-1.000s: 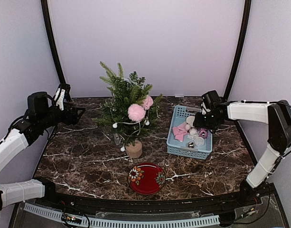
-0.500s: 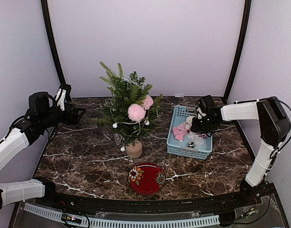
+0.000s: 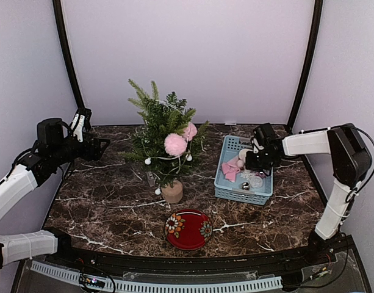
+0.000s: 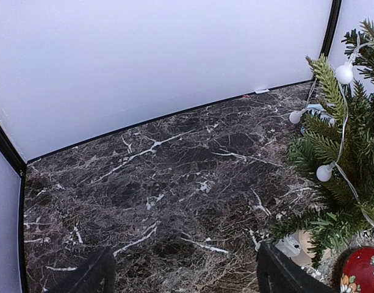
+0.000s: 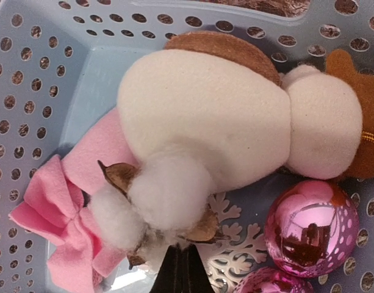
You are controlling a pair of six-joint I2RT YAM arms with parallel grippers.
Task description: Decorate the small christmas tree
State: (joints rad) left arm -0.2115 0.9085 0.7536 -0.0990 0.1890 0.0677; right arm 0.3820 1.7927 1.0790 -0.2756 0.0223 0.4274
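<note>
The small christmas tree (image 3: 162,125) stands mid-table on its wood stump (image 3: 172,192), strung with white bead lights and two pink pom-poms (image 3: 175,144); its branches fill the right edge of the left wrist view (image 4: 339,152). My right gripper (image 3: 251,160) reaches down into the blue basket (image 3: 226,186). Its fingertips (image 5: 185,259) are shut together on the husk base of a white cotton boll ornament (image 5: 168,189). My left gripper (image 3: 95,135) hovers over the table's far left, open and holding nothing (image 4: 190,278).
In the basket (image 5: 28,73) lie a white and brown plush figure (image 5: 205,110), a pink bow (image 5: 58,226), pink baubles (image 5: 309,223) and a white snowflake (image 5: 235,253). A red flowered plate (image 3: 188,229) sits in front of the tree.
My right gripper moved left and down into the basket and closed from half open to shut at the cotton boll. The left arm stayed still.
</note>
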